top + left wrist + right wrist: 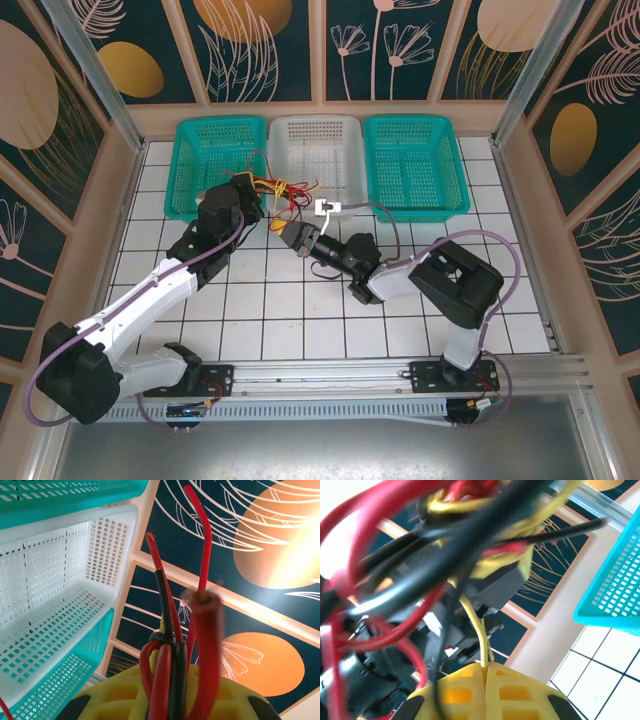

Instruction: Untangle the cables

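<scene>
Over the tiled table [300, 320], separating the cables [283, 192] was under way.
The left gripper [167, 700] clamped red-black strands; the right gripper [485, 672] pinched a yellow one between its fingertips. Drawing apart seemed next.

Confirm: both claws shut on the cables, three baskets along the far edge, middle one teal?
No. The middle basket is white, not teal; the top external view shows it between two teal baskets. The rest holds: the left claw and the right claw are both shut on the cables.
</scene>
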Tool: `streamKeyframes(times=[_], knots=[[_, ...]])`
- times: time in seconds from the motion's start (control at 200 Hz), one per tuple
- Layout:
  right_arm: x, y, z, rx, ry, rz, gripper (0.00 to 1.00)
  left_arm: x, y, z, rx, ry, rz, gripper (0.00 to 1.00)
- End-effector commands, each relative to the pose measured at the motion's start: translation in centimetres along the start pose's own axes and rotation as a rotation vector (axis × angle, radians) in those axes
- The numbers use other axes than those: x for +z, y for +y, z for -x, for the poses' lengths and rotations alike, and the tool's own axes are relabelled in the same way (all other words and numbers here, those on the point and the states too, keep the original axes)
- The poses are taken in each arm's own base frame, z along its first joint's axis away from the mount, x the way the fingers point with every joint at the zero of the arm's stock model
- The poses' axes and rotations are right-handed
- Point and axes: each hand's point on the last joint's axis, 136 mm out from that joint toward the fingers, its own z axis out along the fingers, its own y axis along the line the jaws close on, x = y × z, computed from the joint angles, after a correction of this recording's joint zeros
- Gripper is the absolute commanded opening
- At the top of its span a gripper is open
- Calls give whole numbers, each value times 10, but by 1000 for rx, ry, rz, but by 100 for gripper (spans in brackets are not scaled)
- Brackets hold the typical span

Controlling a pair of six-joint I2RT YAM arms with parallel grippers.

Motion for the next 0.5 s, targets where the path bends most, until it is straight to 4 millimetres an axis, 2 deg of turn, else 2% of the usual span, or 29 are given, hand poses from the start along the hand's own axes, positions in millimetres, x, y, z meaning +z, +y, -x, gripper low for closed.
streamKeyframes(times=[0.0, 0.09, 0.22, 0.36, 0.45, 0.491], knots=[[-2, 30, -17, -61, 26, -10, 0, 1, -38, -6, -262, -6, -137, 0], [5, 42, -38, -128, 85, -81, 0, 4, -41, -2, -173, -40, -163, 0], [14, 58, -42, -176, 106, -134, 0, 10, -44, -2, -75, -49, -202, 0], [27, 88, -10, -243, 61, -179, 0, 12, -39, 3, 92, -78, -209, 0], [34, 101, 27, -270, 12, -241, 0, 7, -30, 14, 165, -103, -224, 0], [36, 101, 40, -266, 4, -277, 0, 4, -25, 22, 215, -138, -206, 0]])
